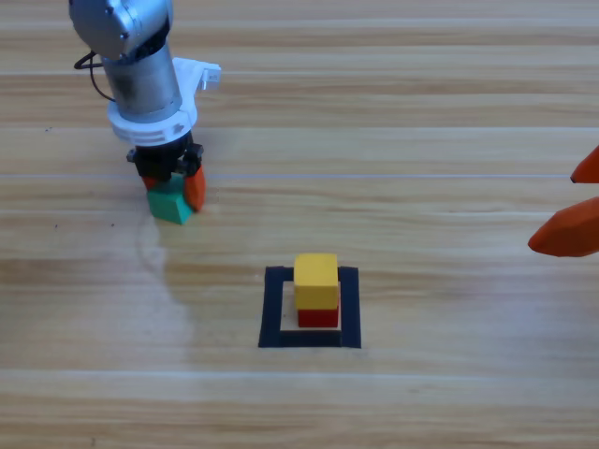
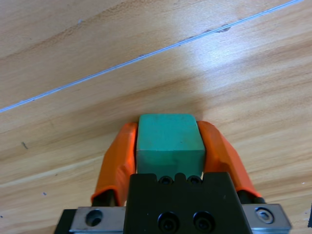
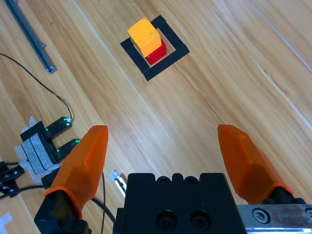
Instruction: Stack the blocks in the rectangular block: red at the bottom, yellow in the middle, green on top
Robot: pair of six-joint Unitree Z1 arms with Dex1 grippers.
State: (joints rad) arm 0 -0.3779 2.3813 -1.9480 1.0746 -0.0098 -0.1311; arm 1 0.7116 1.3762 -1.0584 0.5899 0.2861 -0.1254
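Item 1, left gripper [image 1: 175,192]: upper-left of table in high view, arm coming down from top edge, pointing downward; both orange jaws clamped on green cube [image 1: 169,204], one jaw on each side face. Left wrist view confirms: green cube [image 2: 169,141] sits btwn the jaws, flush w/ both, its back against the black gripper body; left gripper [image 2: 168,139] low over the wood; whether the cube rests on the table or is just clear of it can't be told. Item 2, green cube: well apart from tape square, up and to the left of it. Item 3, rectangular block [image 1: 311,308]: square outline of black tape, hollow centre, lower-middle of table; also seen in right wrist view [image 3: 155,46] toward top of pic. Item 4, red cube [image 1: 318,316]: inside the tape outline, on the table, bottom of stack; mostly hidden from above, front face shows [image 3: 156,52]. Item 5, yellow cube [image 1: 316,280]: directly on top of red, edges roughly aligned, upright [image 3: 145,36]. Item 6, right gripper [image 1: 573,208]: at right edge of high view, only orange tips showing, well apart from stack; jaws wide apart, nothing btwn them. Right wrist view: right gripper [image 3: 163,153] held above bare wood, stack far ahead. Item 7, misc: black cables [image 3: 44,78] & small black device w/ green lights [image 3: 48,141] at left of right wrist view, off to the side on the table [image 1: 421,122].
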